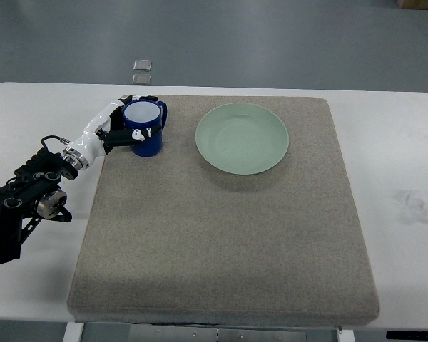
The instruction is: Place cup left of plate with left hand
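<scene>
A dark blue cup (145, 128) with a white inside stands upright on the grey mat (221, 235), a short gap left of the pale green plate (242, 137). My left hand (132, 122) comes in from the left edge and wraps its white and black fingers (144, 132) around the cup's left side. The cup's handle points to the upper right. The cup's base looks to rest on the mat. No right arm shows.
The mat covers most of the white table (399, 199). Two small grey squares (141, 65) lie on the floor beyond the table's far edge. My left forearm (28, 192) lies over the table's left part.
</scene>
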`<state>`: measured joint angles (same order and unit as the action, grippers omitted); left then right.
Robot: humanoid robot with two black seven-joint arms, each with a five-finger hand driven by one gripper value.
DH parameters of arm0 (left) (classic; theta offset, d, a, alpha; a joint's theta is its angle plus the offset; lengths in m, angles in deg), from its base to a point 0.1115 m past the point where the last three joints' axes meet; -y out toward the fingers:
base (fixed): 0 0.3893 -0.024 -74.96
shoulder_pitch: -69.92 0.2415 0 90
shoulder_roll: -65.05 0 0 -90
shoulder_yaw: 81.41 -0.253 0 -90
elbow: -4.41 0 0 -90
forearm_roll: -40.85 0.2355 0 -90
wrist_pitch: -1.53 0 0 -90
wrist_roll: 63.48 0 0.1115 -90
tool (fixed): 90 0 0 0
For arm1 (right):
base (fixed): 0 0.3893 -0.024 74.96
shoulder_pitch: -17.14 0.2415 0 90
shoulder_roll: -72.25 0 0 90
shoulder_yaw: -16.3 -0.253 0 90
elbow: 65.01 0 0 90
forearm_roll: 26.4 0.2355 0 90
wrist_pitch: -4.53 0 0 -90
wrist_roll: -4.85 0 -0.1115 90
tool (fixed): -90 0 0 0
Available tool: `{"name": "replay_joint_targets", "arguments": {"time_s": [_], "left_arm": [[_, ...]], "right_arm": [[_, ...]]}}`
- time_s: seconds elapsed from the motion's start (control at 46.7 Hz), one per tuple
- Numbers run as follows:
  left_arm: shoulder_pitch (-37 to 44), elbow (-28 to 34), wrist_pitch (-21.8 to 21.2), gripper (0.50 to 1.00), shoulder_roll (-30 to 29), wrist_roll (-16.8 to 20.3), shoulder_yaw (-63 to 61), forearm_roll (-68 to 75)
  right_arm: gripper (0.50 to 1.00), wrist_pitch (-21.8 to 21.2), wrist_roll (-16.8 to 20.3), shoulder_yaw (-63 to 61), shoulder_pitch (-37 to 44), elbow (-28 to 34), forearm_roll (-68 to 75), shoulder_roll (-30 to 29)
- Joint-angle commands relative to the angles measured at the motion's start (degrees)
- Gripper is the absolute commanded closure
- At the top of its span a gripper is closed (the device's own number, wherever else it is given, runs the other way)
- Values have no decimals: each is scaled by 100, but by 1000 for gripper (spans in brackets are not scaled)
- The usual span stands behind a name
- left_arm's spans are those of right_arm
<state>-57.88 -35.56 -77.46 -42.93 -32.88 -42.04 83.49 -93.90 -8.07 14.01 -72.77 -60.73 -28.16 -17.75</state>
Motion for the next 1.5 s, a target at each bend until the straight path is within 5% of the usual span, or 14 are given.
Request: {"name": "replay_joint_targets", "arguments": {"time_s": [0.0, 0.193, 0.278, 0.428, 1.477], "left_arm": [[0, -11, -11, 834, 5, -1, 1, 7], [0, -37, -11, 718, 5, -1, 10, -2], [9, -55, -11, 581, 5, -1, 28, -20], [18, -73, -3, 506, 5, -10, 19, -274], [0, -688, 24, 504, -549, -10, 353, -1277]], "right_arm": [[568, 0, 0, 0, 0, 2, 0, 0], [568, 0, 0, 0, 0, 2, 0, 0], [568, 0, 0, 0, 0, 2, 0, 0], [568, 0, 0, 0, 0, 2, 0, 0], [568, 0, 0, 0, 0, 2, 0, 0]]}}
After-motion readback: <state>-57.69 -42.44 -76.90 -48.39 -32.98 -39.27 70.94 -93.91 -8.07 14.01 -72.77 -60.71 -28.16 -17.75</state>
